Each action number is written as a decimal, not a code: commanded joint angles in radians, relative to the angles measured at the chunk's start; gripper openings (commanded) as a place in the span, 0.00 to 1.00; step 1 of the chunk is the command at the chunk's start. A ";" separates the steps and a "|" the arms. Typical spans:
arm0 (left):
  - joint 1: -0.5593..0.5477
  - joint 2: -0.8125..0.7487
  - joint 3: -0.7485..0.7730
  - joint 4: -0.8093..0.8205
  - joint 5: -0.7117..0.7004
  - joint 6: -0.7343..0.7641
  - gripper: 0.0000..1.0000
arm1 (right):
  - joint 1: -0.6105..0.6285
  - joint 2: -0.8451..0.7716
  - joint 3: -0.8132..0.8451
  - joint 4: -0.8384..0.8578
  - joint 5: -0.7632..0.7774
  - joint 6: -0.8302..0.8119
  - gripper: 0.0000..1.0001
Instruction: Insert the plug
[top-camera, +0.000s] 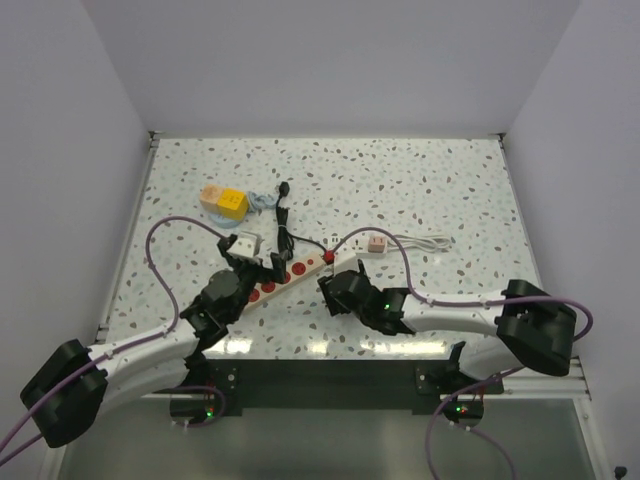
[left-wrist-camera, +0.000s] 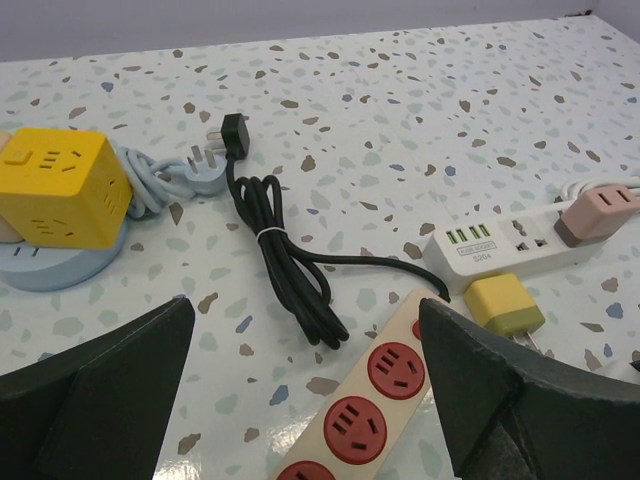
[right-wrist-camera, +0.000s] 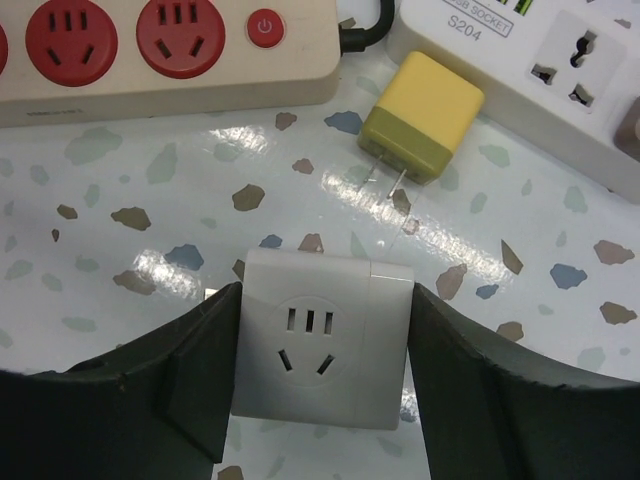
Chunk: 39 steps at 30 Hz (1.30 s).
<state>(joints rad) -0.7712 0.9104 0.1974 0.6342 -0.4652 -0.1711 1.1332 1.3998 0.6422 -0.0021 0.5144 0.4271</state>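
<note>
A cream power strip with red sockets lies slanted on the speckled table; it also shows in the left wrist view and in the right wrist view. My right gripper is shut on a white square adapter plug, its socket face toward the camera, held just off the strip's switch end. In the top view the right gripper hides the plug. My left gripper is open and empty, its fingers well above the table.
A yellow charger and a white S204 multi-socket lie beyond the held plug. A pink adapter sits on the multi-socket. A coiled black cable, a blue plug and a yellow cube socket lie at the far left.
</note>
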 joint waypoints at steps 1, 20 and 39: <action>-0.011 -0.008 -0.019 0.076 -0.003 0.030 1.00 | 0.004 0.005 0.040 -0.042 0.078 -0.007 0.17; -0.207 0.176 -0.012 0.320 0.384 0.300 0.99 | -0.121 -0.200 0.140 -0.007 0.026 -0.145 0.00; -0.218 0.426 0.171 0.374 0.504 0.393 1.00 | -0.124 -0.277 0.128 -0.035 -0.206 -0.154 0.00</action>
<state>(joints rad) -0.9806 1.3079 0.3206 0.9424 0.0208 0.1799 1.0088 1.1595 0.7422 -0.0605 0.3462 0.2859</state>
